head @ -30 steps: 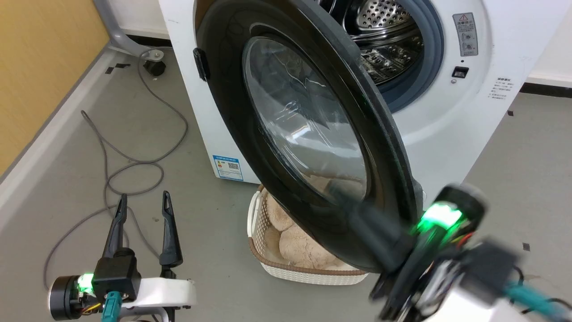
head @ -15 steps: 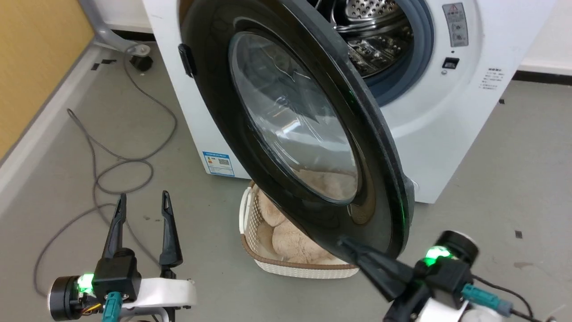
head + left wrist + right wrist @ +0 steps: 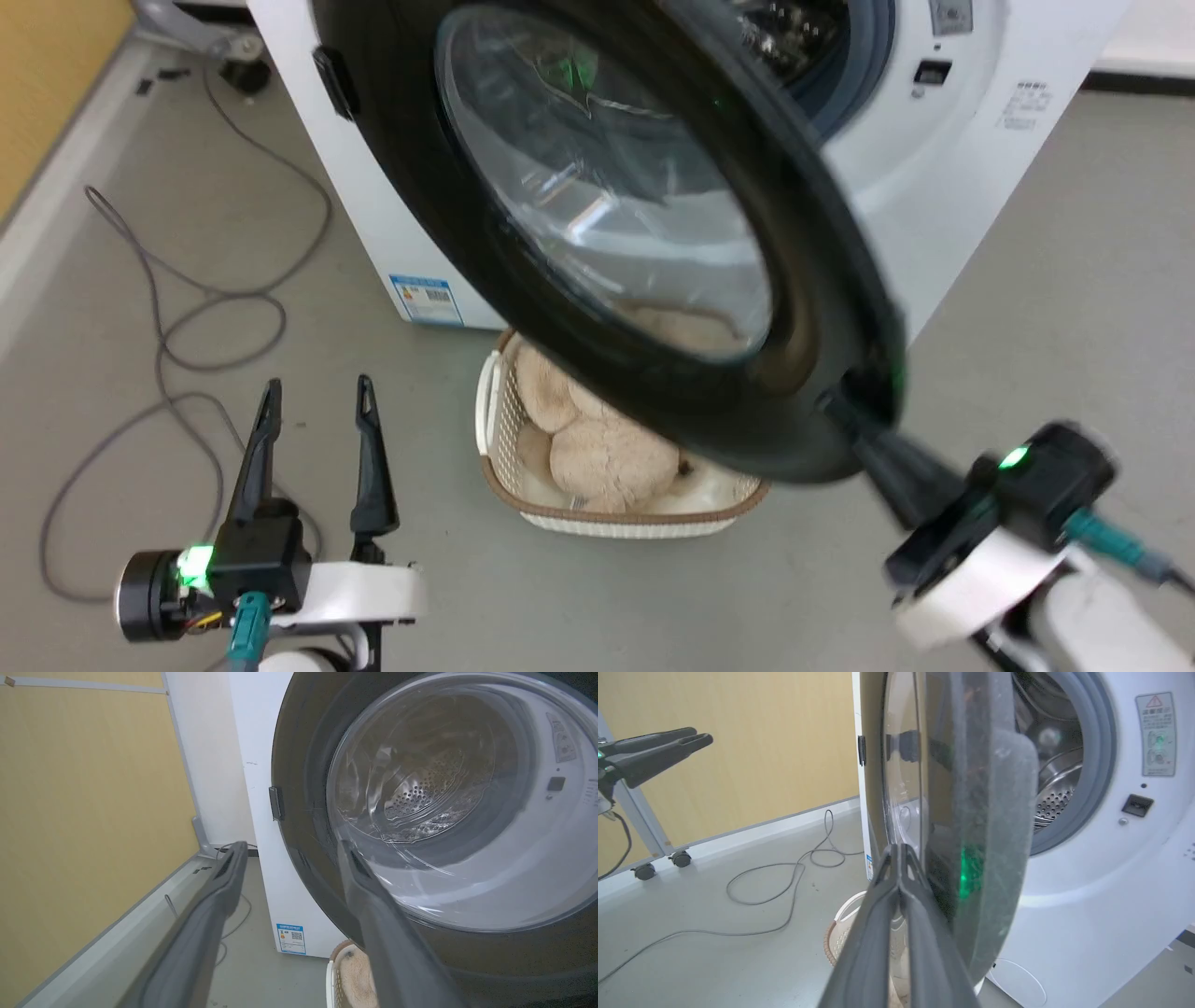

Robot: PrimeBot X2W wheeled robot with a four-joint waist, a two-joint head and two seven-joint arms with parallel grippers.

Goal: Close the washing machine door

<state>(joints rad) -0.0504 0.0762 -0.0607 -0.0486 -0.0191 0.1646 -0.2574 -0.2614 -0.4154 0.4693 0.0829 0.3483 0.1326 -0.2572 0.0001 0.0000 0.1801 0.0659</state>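
While the washing machine door stands ajar, closed right tool at rim

Basket on floor before washing machine, beneath door.

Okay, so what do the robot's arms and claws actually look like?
The left claw and right claw each have two long, slim, dark tapering fingers on a black wrist block with a green light. Behind sits a glossy white forearm shell, and a teal cable plug enters each wrist.
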